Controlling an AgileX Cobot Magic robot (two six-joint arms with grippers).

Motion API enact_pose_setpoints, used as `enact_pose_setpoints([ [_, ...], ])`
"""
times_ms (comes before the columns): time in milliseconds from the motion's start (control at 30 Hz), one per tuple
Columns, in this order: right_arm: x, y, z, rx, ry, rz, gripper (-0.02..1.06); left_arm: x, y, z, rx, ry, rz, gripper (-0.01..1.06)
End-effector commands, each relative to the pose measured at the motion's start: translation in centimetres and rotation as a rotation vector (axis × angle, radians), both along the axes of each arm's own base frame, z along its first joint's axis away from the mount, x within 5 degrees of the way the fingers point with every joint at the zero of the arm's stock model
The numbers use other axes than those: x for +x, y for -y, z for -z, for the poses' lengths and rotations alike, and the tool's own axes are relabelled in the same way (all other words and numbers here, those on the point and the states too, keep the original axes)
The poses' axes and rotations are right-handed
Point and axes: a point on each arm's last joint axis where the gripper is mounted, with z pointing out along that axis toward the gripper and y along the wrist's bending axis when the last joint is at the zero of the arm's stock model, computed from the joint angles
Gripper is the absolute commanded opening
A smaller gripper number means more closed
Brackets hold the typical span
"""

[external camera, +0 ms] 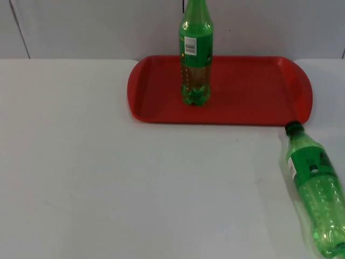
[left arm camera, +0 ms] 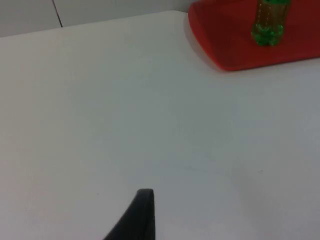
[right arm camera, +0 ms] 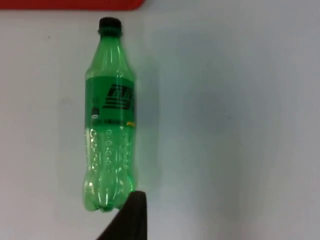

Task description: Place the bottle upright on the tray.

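White table top (external camera: 108, 178), grey partition wall (external camera: 97, 27)

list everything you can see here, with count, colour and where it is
standing bottle: 1, green, upright on the tray's left half
lying bottle: 1, green with a black cap, on its side on the table, in front of the tray's right end, cap pointing toward the tray
tray: 1, red, at the far side of the table by the wall
table: 1, white
wall: 1, grey, behind the table
left pincer fingertip: 1, black, over bare table
right pincer fingertip: 1, black, at the lying bottle's base
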Motion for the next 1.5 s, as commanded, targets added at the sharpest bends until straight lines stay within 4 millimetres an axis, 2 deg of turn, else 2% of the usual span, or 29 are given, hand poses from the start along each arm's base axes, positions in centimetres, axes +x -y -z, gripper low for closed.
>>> enact_pose_setpoints([
  [0, 1.7, -0.4, 0.5, 0.026, -0.050, -0.018, 1.05, 0.0, 0.0, 0.1, -0.005, -0.002, -0.005, 1.05],
  [167, 5.8, -1.0, 3.4, 0.033, -0.169, -0.026, 1.04, 0.0, 0.0, 0.1, -0.005, -0.002, -0.005, 1.05],
  [200, 5.8, -1.0, 3.4, 0.033, -0.169, -0.026, 1.04, 0.0, 0.0, 0.1, -0.005, -0.002, -0.005, 1.05],
  [333, 8.2, -2.8, 6.0, 0.045, -0.217, -0.039, 1.04, 0.0, 0.0, 0.1, -0.005, -0.002, -0.005, 1.05],
  [367, 8.2, -2.8, 6.0, 0.045, -0.217, -0.039, 1.04, 0.0, 0.0, 0.1, -0.005, -0.002, -0.005, 1.05],
  [433, 9.6, -3.8, 7.9, 0.052, -0.239, -0.019, 1.04, 0.0, 0.0, 0.1, -0.005, -0.002, -0.005, 1.05],
  [700, 12.2, -7.2, 12.8, 0.077, -0.288, 0.019, 1.04, 0.0, 0.0, 0.1, -0.005, -0.002, -0.005, 1.05],
  [733, 12.2, -7.2, 12.8, 0.077, -0.288, 0.019, 1.04, 0.0, 0.0, 0.1, -0.005, -0.002, -0.005, 1.05],
  [867, 13.5, -9.4, 15.6, 0.077, -0.337, 0.024, 1.04, 0.0, 0.0, 0.1, -0.005, -0.002, -0.005, 1.05],
  [933, 14.0, -9.9, 16.0, 0.075, -0.341, 0.018, 1.04, 0.0, 0.0, 0.1, -0.005, -0.002, -0.005, 1.05],
  [1033, 15.5, -11.2, 17.8, 0.085, -0.365, 0.052, 1.04, 0.0, 0.0, 0.1, -0.005, -0.002, -0.005, 1.05],
  [1233, 17.0, -12.7, 18.5, 0.028, -0.337, 0.100, 1.04, 0.0, 0.0, 0.1, -0.004, -0.002, -0.006, 1.05],
  [1467, 17.8, -13.2, 18.7, 0.005, -0.328, 0.135, 1.04, 0.0, 0.0, 0.1, -0.004, -0.002, -0.006, 1.05],
])
